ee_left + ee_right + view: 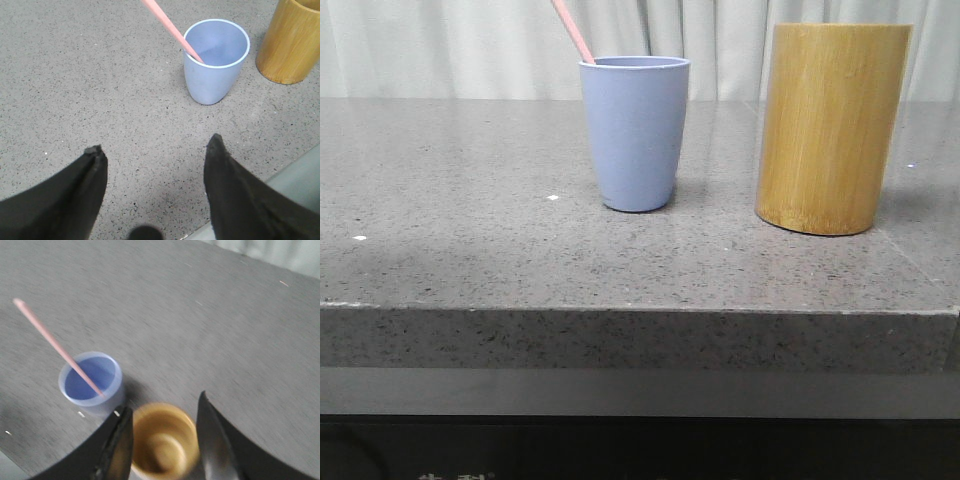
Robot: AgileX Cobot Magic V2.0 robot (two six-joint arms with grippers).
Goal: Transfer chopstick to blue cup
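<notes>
A: Item one, the chopstick (pixel 172 31): is it resting anywhere yet?

B: It is leaning inside the blue cup (pixel 216 61), tip at the bottom, shaft jutting over the rim. The cup is standing ahead of the left claw (pixel 155 150), well apart from it.

A: And the claws?

B: The left claw's fingers are standing apart, holding nothing. The right claw (pixel 162 425) is hovering above the bamboo cylinder (pixel 162 440), fingers spread either side of its mouth, also holding nothing; the cup is sitting just beside it.

A: Step in hand?

B: By appearance the transfer is finishing; what is remaining is likely pulling both arms clear without knocking the stick.

A: Surface and room?

B: A grey speckled stone desk (pixel 470 250), with pale pleated curtains (pixel 440 45) hanging behind it.
</notes>
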